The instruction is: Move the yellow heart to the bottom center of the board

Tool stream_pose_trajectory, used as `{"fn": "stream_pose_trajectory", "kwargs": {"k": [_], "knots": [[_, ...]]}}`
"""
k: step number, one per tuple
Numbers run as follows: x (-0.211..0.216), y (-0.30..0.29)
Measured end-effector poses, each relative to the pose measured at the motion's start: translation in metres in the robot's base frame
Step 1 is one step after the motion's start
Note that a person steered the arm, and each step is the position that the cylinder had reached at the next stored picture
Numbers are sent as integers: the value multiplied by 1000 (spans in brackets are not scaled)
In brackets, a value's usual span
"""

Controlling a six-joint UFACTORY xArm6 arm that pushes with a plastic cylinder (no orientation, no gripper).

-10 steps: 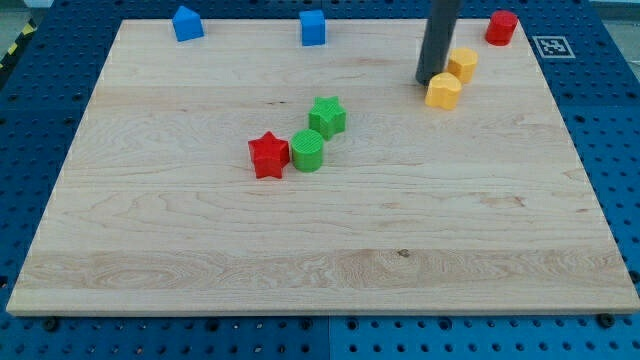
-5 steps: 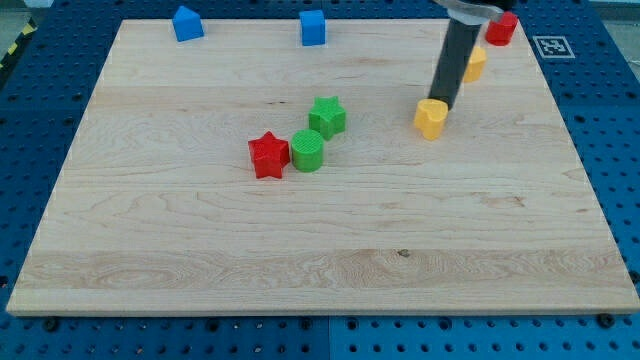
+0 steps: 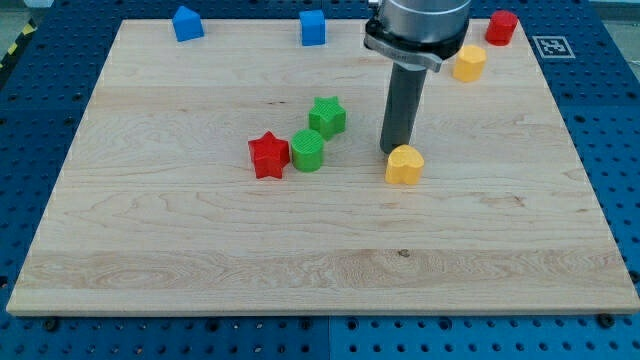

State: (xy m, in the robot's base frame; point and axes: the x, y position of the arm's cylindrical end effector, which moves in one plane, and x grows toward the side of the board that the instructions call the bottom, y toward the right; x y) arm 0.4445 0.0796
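The yellow heart lies right of the board's centre, on the wooden board. My tip touches the heart's upper left edge, just above it in the view. The dark rod rises from there toward the view's top.
A green star, a green cylinder and a red star cluster left of the tip. A second yellow block and a red block sit at the top right. Two blue blocks sit along the top edge.
The tip has moved down and to the left across the board, pushing the yellow heart away from the other yellow block toward the board's middle.
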Motion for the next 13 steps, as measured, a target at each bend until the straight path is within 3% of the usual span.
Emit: {"fn": "stream_pose_trajectory", "kwargs": {"k": [2, 5, 8, 9, 10, 13], "knots": [[37, 1], [34, 60], [105, -16], [96, 23], [113, 80], [136, -11]]}}
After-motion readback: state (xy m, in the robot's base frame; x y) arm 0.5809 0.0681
